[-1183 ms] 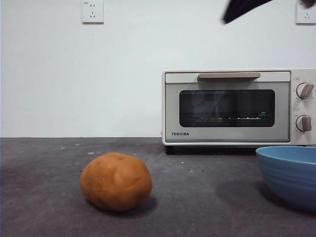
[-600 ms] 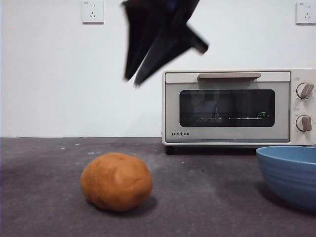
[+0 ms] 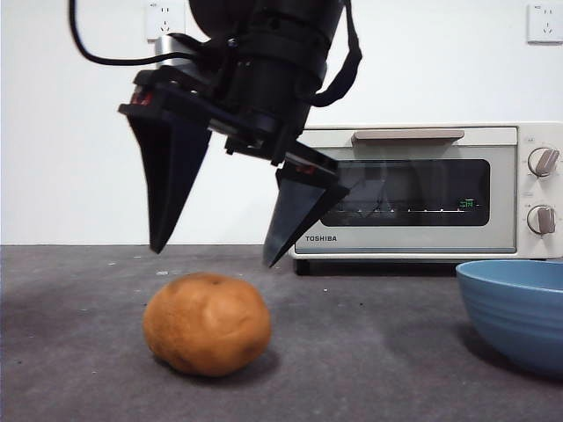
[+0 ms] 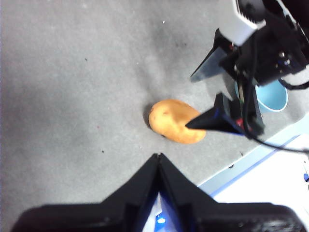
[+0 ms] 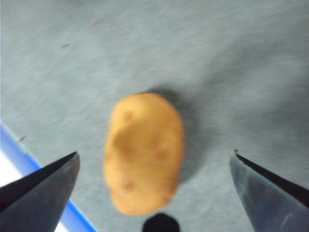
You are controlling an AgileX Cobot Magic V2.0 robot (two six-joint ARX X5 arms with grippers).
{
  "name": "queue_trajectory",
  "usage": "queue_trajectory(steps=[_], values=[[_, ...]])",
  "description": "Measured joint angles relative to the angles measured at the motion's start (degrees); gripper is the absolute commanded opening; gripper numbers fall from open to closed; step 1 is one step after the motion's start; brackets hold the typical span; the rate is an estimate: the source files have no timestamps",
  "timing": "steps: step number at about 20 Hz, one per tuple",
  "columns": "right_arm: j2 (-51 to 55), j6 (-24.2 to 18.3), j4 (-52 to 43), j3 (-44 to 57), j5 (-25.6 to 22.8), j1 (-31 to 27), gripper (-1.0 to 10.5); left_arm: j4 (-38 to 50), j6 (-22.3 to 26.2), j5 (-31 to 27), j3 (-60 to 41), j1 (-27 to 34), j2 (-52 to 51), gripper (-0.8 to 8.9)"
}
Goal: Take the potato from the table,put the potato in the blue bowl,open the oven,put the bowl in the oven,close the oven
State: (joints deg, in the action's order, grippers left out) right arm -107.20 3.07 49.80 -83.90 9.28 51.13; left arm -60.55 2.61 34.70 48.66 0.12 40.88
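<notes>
Front view: the right gripper (image 3: 215, 255) hangs with jaws spread wide just above the potato (image 3: 207, 323) on the table (image 3: 369, 352); Toshiba oven (image 3: 422, 189) behind, blue bowl (image 3: 515, 312) right. Left wrist view: left gripper (image 4: 159, 155) clenched, away from the potato. Right wrist view: potato (image 5: 144, 151) between jaws, untouched.

A plain white wall (image 3: 79, 132) carries two white power sockets. One socket (image 3: 169, 19) sits high on the wall; the other socket (image 3: 544, 22) is far along the same height.
</notes>
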Motion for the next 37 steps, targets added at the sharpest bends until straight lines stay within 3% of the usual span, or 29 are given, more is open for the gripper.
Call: queue_trajectory(steps=[6,7,8,10,11,18,22,25,29,31,34,37], values=[[-4.6,-0.1,-0.2,-0.1,0.0,1.0,7.8,0.1,1.1,0.0,0.0,0.0,2.1,-0.05],[-5.4,-0.1,-0.2,-0.1,-0.1,1.1,7.0,0.1,1.3,0.0,0.0,0.0,2.3,-0.05],[-5.9,-0.1,-0.2,-0.1,-0.1,1.2,5.4,0.1,1.4,0.0,0.0,0.0,2.3,-0.05],[-6.1,0.0,-0.2,-0.1,-0.7,1.5,0.9,0.1,1.5,0.0,0.0,0.0,2.3,-0.05],[-6.1,0.0,-0.2,-0.1,-0.7,1.7,-0.1,0.1,1.5,0.0,0.0,0.0,2.3,-0.05],[-6.1,0.1,2.8,-1.1,-0.8,1.7,0.0,0.0,1.5,0.0,0.0,0.0,2.3,-0.05],[-6.1,-0.1,14.1,-8.8,-1.7,1.2,0.0,-0.1,1.9,0.0,0.0,0.0,2.3,-0.05],[-4.3,-1.4,22.0,-14.6,-4.2,1.2,0.0,-0.1,2.0,0.0,0.0,0.0,2.3,-0.05],[4.6,-2.6,25.3,-16.0,-10.2,0.4,0.0,-0.1,2.1,0.0,0.0,0.0,2.3,-0.05],[9.0,-2.8,27.8,-16.0,-13.3,-1.3,0.0,-0.1,2.2,0.0,0.0,0.0,2.3,-0.05],[15.7,-2.9,27.7,-13.9,-13.6,-6.4,0.0,0.0,2.3,0.0,0.0,0.0,2.4,-0.05],[24.9,-2.9,25.2,-5.7,-13.5,-13.3,0.0,0.0,2.3,0.0,0.0,0.0,2.4,-0.05]])
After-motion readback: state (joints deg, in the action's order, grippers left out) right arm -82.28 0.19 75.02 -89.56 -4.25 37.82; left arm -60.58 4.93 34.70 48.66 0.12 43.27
